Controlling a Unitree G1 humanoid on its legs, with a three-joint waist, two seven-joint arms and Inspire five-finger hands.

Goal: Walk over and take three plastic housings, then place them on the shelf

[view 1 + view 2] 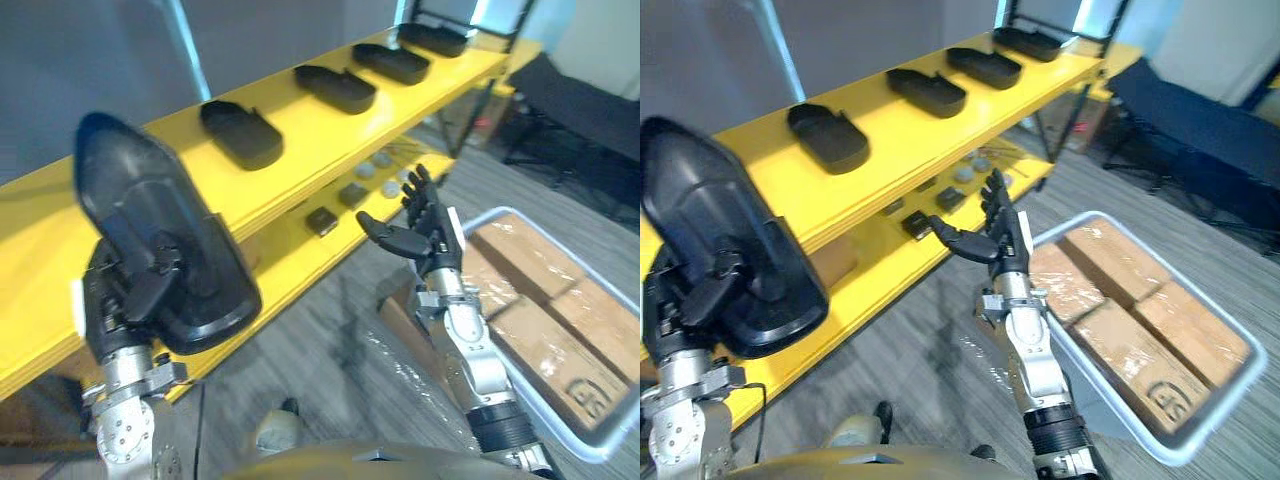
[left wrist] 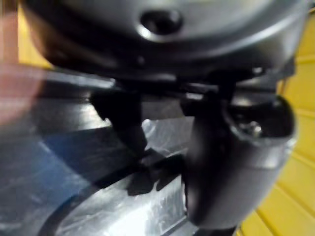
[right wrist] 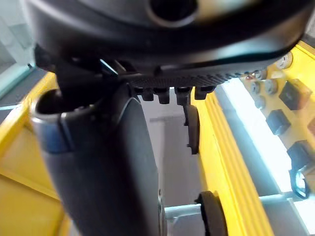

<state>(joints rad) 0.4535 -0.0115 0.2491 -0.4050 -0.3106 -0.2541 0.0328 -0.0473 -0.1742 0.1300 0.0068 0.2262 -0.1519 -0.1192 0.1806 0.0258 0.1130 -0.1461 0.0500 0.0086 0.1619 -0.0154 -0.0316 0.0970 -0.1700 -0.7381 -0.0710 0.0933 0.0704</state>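
Left eye view: your left hand (image 1: 110, 300) gripped the housing (image 1: 140, 200), long axis upright, shelf (image 1: 310, 130) just beyond; your right hand (image 1: 430, 225) hung straight-fingered and empty.

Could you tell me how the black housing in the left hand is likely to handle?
Probably stiff: the housing shows no sag, gripped at one end by the left hand. Likely light, as it looks like a thin hollow shell. Its glossy surface may be slippery.
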